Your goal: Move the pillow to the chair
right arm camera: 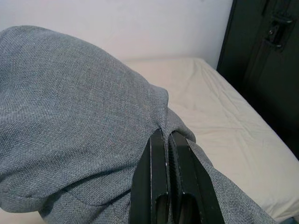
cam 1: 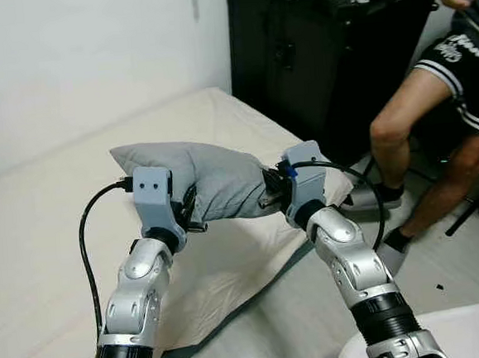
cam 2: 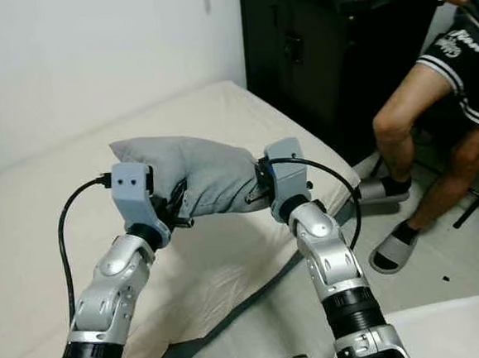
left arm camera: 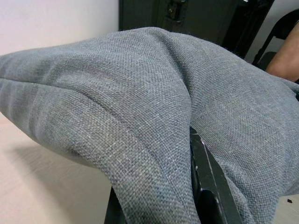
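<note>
The robot has two silver arms with rounded, shiny segments and black ribbed collars near the lower joints. Each wrist carries a grey-blue boxy housing; the left housing [cam 1: 153, 192] shows two small dark holes on its face. A black cable [cam 1: 87, 241] loops from the left housing, and another black cable [cam 1: 365, 187] curves from the right housing [cam 1: 304, 172], which has a small blue mark.
</note>
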Tool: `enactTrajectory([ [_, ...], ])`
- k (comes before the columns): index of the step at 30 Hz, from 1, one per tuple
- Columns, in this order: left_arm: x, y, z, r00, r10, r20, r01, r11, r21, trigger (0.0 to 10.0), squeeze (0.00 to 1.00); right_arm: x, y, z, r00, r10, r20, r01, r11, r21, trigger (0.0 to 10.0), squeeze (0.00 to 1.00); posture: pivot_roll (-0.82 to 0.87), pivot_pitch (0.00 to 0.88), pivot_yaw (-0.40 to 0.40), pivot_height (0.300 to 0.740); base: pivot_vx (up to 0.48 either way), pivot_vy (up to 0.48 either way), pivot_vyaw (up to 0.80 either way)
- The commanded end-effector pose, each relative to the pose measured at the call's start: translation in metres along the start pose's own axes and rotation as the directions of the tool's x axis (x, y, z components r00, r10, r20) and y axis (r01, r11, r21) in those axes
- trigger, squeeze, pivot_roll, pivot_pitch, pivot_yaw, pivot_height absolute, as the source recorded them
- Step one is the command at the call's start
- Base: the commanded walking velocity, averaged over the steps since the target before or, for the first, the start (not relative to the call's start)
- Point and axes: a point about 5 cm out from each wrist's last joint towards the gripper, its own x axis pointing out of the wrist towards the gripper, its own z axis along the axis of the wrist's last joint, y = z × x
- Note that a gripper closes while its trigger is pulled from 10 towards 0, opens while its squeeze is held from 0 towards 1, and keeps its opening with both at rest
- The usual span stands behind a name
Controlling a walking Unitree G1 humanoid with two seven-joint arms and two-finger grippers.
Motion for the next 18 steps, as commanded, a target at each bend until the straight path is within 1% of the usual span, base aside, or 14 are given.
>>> enactTrajectory([
  [1, -0.0026, 0.0158, 0.0070, 0.997, 0.078, 0.022, -0.078, 0.997, 0.017, 10.0, 0.00, -0.0024, -0.0101, 0.0052, 0.998, -0.056, 0.026, 0.056, 0.998, 0.008, 10.0, 0.00, 0.00, 0.108, 0.002, 0.740, 0.000, 0.000, 0.00],
  [4, -0.0025, 0.0158, 0.0068, 0.997, 0.077, 0.020, -0.077, 0.997, 0.016, 10.0, 0.00, -0.0024, -0.0101, 0.0051, 0.998, -0.056, 0.026, 0.056, 0.998, 0.008, 10.0, 0.00, 0.00, 0.108, 0.002, 0.740, 0.000, 0.000, 0.00],
  [5, -0.0026, 0.0158, 0.0065, 0.997, 0.075, 0.017, -0.075, 0.997, 0.015, 10.0, 0.00, -0.0027, -0.0099, 0.0047, 0.998, -0.056, 0.025, 0.056, 0.998, 0.009, 10.0, 0.00, 0.00, 0.107, 0.002, 0.740, 0.000, 0.352, 0.00],
  [14, -0.0025, 0.0149, 0.0063, 0.997, 0.070, 0.016, -0.070, 0.997, 0.011, 10.0, 0.00, -0.0028, -0.0103, 0.0046, 0.998, -0.056, 0.025, 0.056, 0.998, 0.007, 10.0, 0.00, 0.00, 0.103, 0.001, 0.740, 0.000, 0.480, 0.00],
  [18, -0.0024, 0.0145, 0.0071, 0.997, 0.067, 0.024, -0.067, 0.998, 0.014, 10.0, 0.00, -0.0028, -0.0102, 0.0047, 0.998, -0.055, 0.026, 0.055, 0.998, 0.007, 10.0, 0.00, 0.00, 0.100, 0.002, 0.740, 0.000, 0.000, 0.00],
])
